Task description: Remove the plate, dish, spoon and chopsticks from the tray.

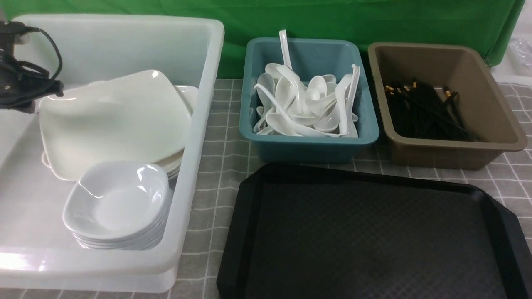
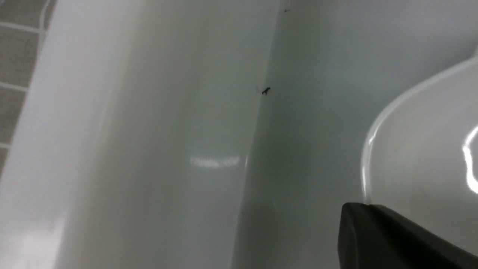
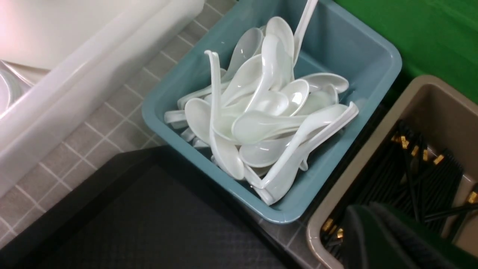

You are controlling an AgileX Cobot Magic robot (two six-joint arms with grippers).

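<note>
Standing bare: tray. Plate and dishes in white tub, spoons in teal bin, chopsticks in brown bin. Left gripper closed at plate rim, right gripper closed; clearing seemingly done.

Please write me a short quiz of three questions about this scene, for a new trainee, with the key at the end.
1. True or false: the part of the tray that the front view shows holds nothing.
2. Where do the chopsticks lie? A. tray B. teal bin C. brown bin
3. Fill in the colour: the spoons are piled in the ___ bin.

Key: 1 true; 2 C; 3 teal.
</note>
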